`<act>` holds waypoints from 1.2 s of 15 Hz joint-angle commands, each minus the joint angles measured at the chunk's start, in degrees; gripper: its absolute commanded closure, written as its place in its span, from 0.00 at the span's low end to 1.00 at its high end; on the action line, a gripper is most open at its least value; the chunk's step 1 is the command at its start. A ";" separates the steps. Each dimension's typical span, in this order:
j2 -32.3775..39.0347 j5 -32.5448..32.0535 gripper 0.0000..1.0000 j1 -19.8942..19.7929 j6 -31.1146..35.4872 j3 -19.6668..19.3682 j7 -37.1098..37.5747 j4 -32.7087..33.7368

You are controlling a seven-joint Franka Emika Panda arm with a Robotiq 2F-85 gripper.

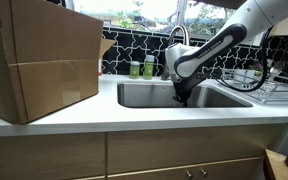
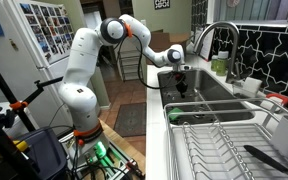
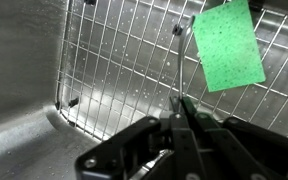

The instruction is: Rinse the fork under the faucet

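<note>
Pinching together on a slim bright metal shaft, the gripper (image 3: 184,108) has its jaws nearly closed. I take that shaft for the fork (image 3: 188,62), which runs from the fingertips out over the basin floor; its tines cannot be made out in the wrist view. In both exterior views the gripper hangs low inside the sink (image 1: 144,96), with the faucet (image 1: 177,38) arching well above it. No water stream is visible. To rinse well, the fork's working end should probably be brought up under the spout's mouth and held tilted so water runs off the tip instead of down into the fingers. The grip should be kept firm, since a thin wet handle slips easily. Just beyond the fork lies a green sponge (image 3: 229,45) on the wire grid (image 3: 114,70) that covers the sink bottom. The fork could catch on either one if it is dragged rather than lifted. Two small green bottles (image 1: 142,68) stand on the ledge beside the faucet's base, near enough for a wide swing of the wrist to topple them. A large cardboard box (image 1: 39,60) fills the counter on one side, and a dish rack (image 2: 219,140) sits on the other.
</note>
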 commanded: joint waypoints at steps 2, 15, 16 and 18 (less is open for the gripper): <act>-1.56 -1.98 0.99 -0.75 -1.32 0.61 -1.10 -1.54; -2.01 -2.83 0.99 -0.87 -2.13 0.64 -1.23 -2.11; -2.08 -2.83 0.99 -0.93 -2.11 0.68 -1.34 -2.19; -2.17 -3.03 0.99 -0.93 -2.09 0.69 -1.29 -2.32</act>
